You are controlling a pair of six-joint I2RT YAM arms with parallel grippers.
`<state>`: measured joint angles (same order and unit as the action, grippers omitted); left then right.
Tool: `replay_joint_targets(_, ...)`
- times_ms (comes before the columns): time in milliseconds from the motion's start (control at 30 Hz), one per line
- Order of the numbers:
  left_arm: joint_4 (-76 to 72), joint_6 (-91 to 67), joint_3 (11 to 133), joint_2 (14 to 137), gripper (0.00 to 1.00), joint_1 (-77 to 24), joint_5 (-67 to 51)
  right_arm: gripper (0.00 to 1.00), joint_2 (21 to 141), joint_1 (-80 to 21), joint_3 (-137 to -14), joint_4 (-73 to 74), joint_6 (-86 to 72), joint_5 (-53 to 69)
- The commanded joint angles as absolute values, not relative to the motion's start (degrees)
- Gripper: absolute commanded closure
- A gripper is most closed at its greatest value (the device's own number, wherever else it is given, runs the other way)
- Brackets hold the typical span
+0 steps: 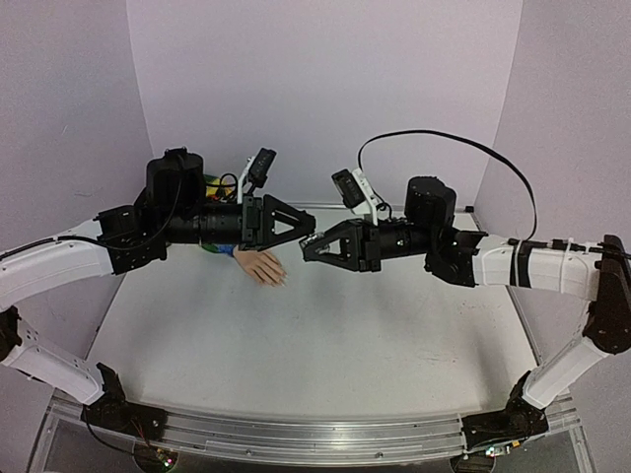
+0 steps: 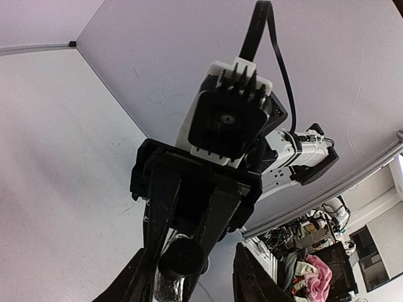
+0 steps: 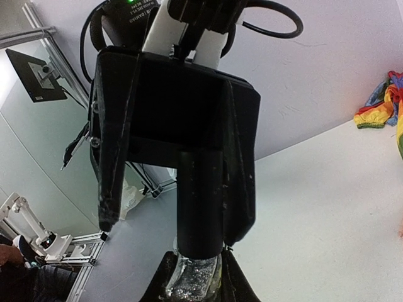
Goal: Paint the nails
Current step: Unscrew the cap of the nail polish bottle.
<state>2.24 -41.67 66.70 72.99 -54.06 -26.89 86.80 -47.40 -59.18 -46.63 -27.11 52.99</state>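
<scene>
A small, pale peach plastic fake hand (image 1: 262,267) lies flat on the white table (image 1: 325,345), toward the far left corner and just in from the far edge. Its wrist runs into a rainbow-striped fabric sleeve (image 1: 215,246), which lies under the left arm. Its fingers point toward the near right, clear of both arms. The nails are too small to make out in the top view.

Above the table, just right of the fake hand, the two arms meet nose to nose near the middle of the far edge. The right gripper (image 1: 305,252) reaches in from the right and is pinched tight on a small clear bottle with silver glitter inside (image 3: 189,277). The bottle sits between its fingers (image 3: 238,286) in the right wrist view. A long black cylindrical cap (image 3: 199,201) extends from the bottle toward the other arm.

The left gripper (image 1: 312,236) comes in from the left, and its fingers (image 2: 135,277) are partly spread on either side of that cap. One finger looks close against the cap, while a gap shows on the other side, so it is not clamped. Bottle and cap hang in the air, held off the table.
</scene>
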Motion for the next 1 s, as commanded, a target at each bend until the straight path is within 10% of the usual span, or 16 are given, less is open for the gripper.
replay_joint_targets(0,-1.41,-40.08,70.49,72.84,0.60,-54.23,-26.67,1.00,86.79,-47.76,-61.20,-51.43,-26.87,54.35)
replay_joint_targets(300,-0.37,-40.34,70.23,74.80,1.00,-54.23,-21.33,1.00,85.25,-48.86,-59.62,-45.23,-17.82,40.15)
replay_joint_targets(467,13.94,-41.70,74.07,75.30,1.00,-55.33,-1.34,1.00,85.92,-61.09,-54.48,-47.76,6.27,-20.67)
replay_joint_targets(667,19.34,-42.44,78.87,78.59,1.00,-55.37,-1.96,1.00,90.74,-61.03,-59.12,-48.97,6.21,-11.07)
replay_joint_targets(967,16.55,-40.05,71.38,67.76,0.33,-55.29,-9.14,1.00,84.10,-54.83,-58.83,-43.27,-7.12,31.01)
